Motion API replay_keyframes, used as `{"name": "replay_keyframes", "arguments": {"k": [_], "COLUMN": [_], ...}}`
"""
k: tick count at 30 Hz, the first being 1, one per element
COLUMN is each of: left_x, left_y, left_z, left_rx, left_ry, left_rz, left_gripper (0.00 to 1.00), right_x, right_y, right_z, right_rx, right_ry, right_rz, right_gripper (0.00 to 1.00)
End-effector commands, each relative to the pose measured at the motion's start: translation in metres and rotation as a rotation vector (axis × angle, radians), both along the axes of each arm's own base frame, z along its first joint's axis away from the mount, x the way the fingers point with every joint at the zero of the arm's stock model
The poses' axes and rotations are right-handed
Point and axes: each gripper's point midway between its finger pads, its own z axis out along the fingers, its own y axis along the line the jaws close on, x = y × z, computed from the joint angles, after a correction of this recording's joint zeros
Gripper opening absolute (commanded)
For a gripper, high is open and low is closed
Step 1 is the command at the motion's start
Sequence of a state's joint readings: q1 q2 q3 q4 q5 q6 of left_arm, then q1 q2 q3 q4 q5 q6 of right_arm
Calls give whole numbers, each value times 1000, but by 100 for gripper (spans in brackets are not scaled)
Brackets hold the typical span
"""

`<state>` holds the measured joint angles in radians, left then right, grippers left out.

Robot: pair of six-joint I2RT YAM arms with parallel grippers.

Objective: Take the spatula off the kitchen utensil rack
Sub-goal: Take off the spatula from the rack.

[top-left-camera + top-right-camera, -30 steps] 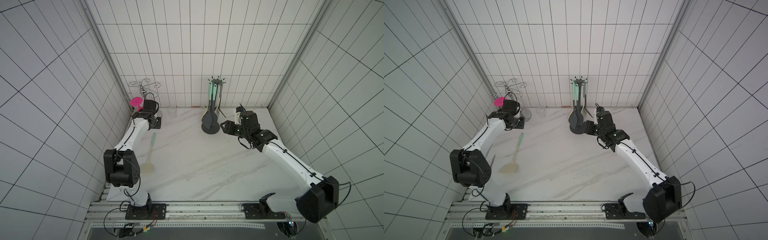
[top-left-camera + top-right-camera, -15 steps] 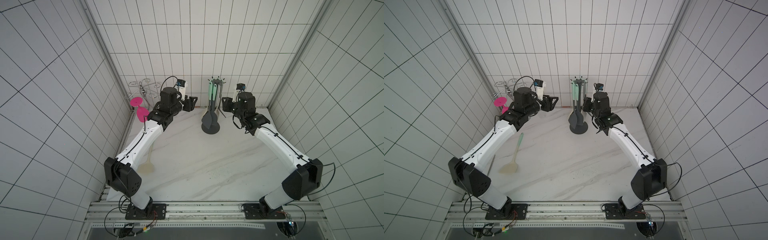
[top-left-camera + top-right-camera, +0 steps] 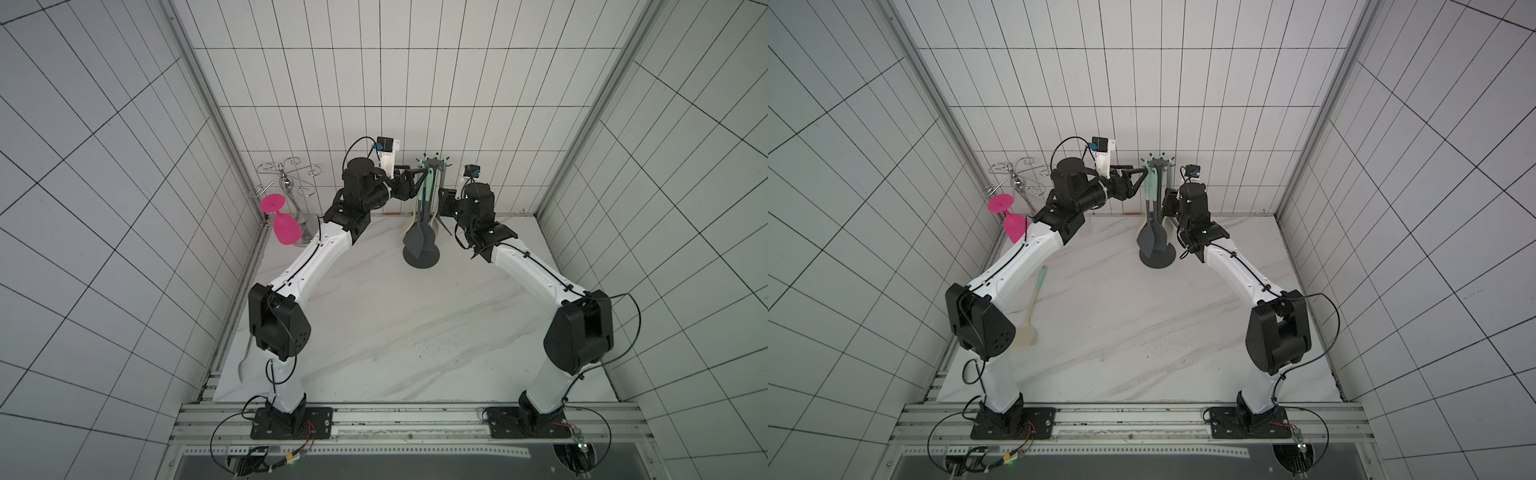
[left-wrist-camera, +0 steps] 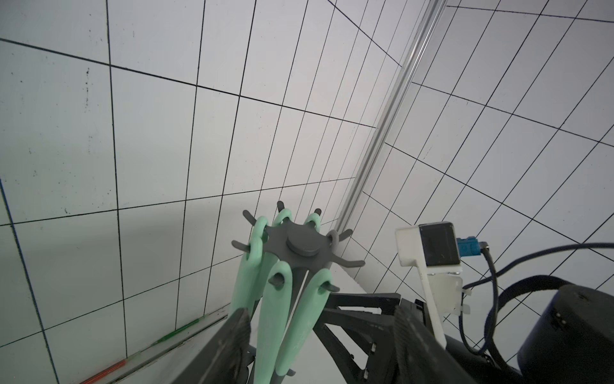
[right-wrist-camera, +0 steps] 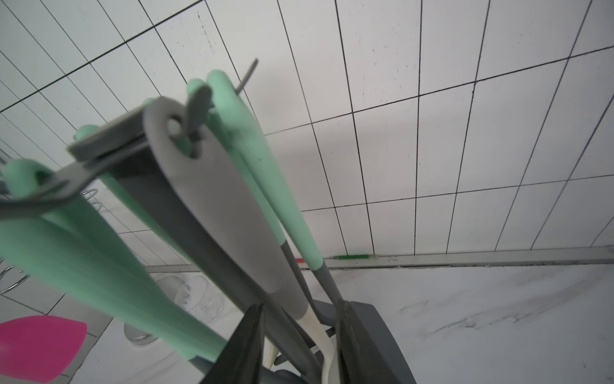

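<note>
The kitchen utensil rack (image 3: 424, 259) (image 3: 1158, 259) stands at the back of the table, with several mint-handled utensils on its crown of hooks (image 4: 300, 244). A dark grey spatula blade (image 3: 417, 243) (image 3: 1152, 241) hangs low over the base. My left gripper (image 3: 417, 183) (image 4: 319, 335) is open at the crown, its fingers on either side of two mint handles (image 4: 275, 319). My right gripper (image 3: 442, 203) (image 5: 300, 339) sits lower on the rack's other side. Its jaws straddle thin grey stems and the cream neck of a grey-handled utensil (image 5: 226, 206). Whether they press on these does not show.
A chrome curly-armed glass holder (image 3: 286, 178) with a pink glass (image 3: 282, 224) hanging from it stands at the back left, and a clear glass (image 5: 196, 296) stands near it. A mint-handled spatula with a cream blade (image 3: 1032, 307) lies on the table by the left arm. The back wall is close behind the rack.
My left arm swung from the glass holder across to the rack's crown and its fingers spread around the handles. My right arm rose to the rack and its jaws narrowed.
</note>
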<state>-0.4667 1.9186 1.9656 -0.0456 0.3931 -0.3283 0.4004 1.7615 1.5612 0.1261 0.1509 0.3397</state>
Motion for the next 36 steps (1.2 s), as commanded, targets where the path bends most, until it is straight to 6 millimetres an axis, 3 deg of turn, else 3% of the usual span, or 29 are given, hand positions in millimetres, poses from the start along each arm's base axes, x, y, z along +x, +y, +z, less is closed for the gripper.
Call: {"name": "replay_keyframes", "arguments": {"k": [1, 11, 21, 26, 29, 33, 36], "left_x": [5, 30, 43, 45, 45, 45, 45], "left_y": [-4, -18, -27, -29, -29, -29, -30], "left_z": [18, 6, -19, -27, -28, -30, -32], "left_rx": [-52, -67, -35, -4, 8, 19, 24], "left_ry": [-38, -25, 14, 22, 20, 25, 28], "left_rz": [-15, -21, -26, -36, -45, -52, -56], "left_gripper": [67, 67, 67, 67, 64, 62, 62], "right_x": [15, 28, 24, 24, 25, 24, 20], "right_y": [-11, -4, 19, 23, 23, 19, 16], "right_z": [27, 21, 27, 28, 28, 27, 28], "right_rx": [32, 42, 17, 3, -7, -21, -32], "right_ry": [-100, -147, -209, -225, -231, -233, -247], "right_rz": [-59, -25, 121, 160, 164, 153, 142], "right_gripper": [38, 38, 58, 60, 55, 27, 12]}}
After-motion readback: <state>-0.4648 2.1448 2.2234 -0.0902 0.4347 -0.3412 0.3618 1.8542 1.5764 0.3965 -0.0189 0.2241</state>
